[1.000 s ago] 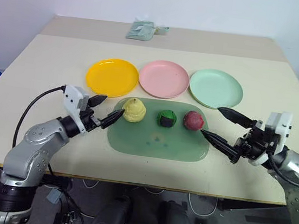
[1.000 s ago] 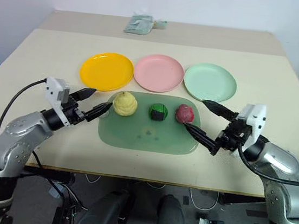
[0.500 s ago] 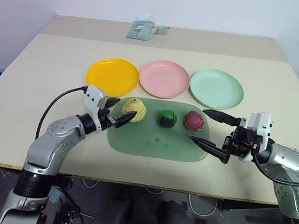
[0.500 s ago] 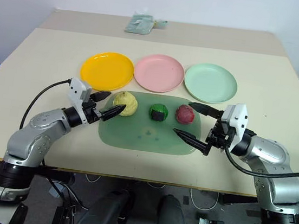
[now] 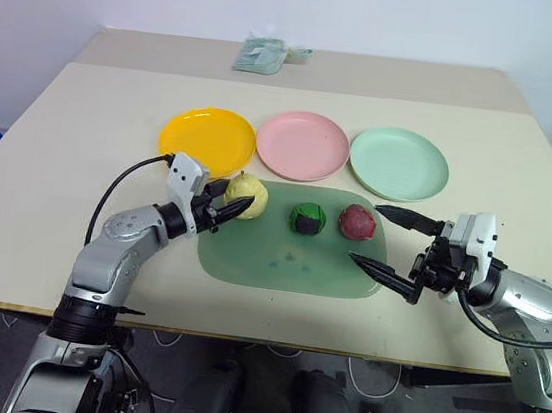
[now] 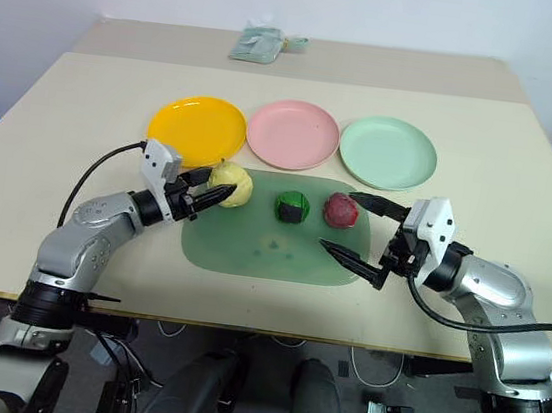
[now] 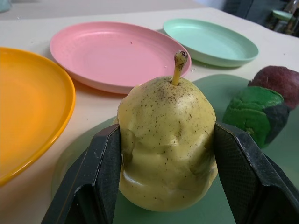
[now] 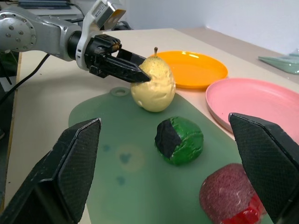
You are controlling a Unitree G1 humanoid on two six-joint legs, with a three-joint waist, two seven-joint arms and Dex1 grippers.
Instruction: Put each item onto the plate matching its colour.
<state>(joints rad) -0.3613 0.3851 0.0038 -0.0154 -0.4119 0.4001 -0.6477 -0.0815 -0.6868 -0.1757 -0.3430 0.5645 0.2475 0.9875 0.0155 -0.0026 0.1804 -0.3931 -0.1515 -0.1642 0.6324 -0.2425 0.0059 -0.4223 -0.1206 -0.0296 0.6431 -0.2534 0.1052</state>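
Note:
The pale yellow pear [image 5: 247, 196] stands upright at the left end of the green mat [image 5: 289, 261], and my left gripper [image 5: 228, 203] is shut on it, its fingers [image 7: 105, 168] pressing both sides. In the middle of the mat lies the dark green ball [image 5: 308, 218]. The dark red ball [image 5: 357, 221] rests at the right end. My right gripper [image 5: 366, 235] stands open just right of the red ball, one finger behind it and one in front. Behind the mat lie the yellow plate [image 5: 206, 141], the pink plate [image 5: 303, 144] and the mint green plate [image 5: 398, 163], all bare.
A small greenish packet [image 5: 264, 56] lies at the far edge of the beige table [image 5: 82, 142]. Bare tabletop stretches to either side of the mat and plates.
My left gripper has reached in to the right and shut on the pear. The right gripper stays open beside the red ball, about where it was.

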